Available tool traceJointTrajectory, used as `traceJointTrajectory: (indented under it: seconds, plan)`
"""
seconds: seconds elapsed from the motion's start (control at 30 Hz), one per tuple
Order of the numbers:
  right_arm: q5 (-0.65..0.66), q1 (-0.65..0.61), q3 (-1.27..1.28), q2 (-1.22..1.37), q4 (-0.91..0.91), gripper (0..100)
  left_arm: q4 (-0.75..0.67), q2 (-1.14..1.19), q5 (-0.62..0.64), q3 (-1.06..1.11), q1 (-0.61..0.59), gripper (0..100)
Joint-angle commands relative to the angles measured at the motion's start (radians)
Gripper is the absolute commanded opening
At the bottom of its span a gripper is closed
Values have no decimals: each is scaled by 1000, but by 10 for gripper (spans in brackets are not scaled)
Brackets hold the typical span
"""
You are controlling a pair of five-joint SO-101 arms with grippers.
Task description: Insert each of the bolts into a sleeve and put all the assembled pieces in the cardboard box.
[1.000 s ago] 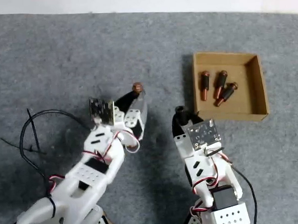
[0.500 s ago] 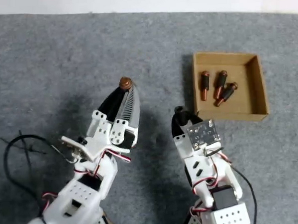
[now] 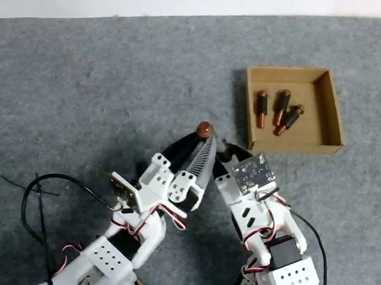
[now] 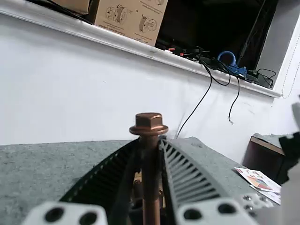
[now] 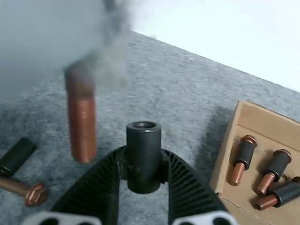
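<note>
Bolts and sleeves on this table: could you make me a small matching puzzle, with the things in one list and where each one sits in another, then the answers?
Things:
1. held bolt, head up
2. black sleeve, empty
3. assembled pieces, three of them
4. loose bolt

Places:
A. lying on the grey carpet
B. inside the cardboard box
C. gripped in the left hand
D. gripped upright in the right hand

Pairs: 1-C, 2-D, 3-B, 4-A
</note>
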Motion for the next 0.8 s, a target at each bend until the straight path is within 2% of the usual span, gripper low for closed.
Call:
traceJointTrajectory:
  seconds: [0.0, 0.17, 0.4, 0.77]
  plan:
    - [-3, -13, 96, -15, -30, 9, 18, -93, 6, 22, 10, 7]
    - [-3, -15, 96, -15, -30, 9, 43, -185, 2, 27, 8, 7]
    - [-3, -15, 96, -15, -30, 5, 167, -269, 6, 35, 8, 7]
    - [-3, -19, 96, -15, -30, 5, 176, -278, 6, 35, 8, 7]
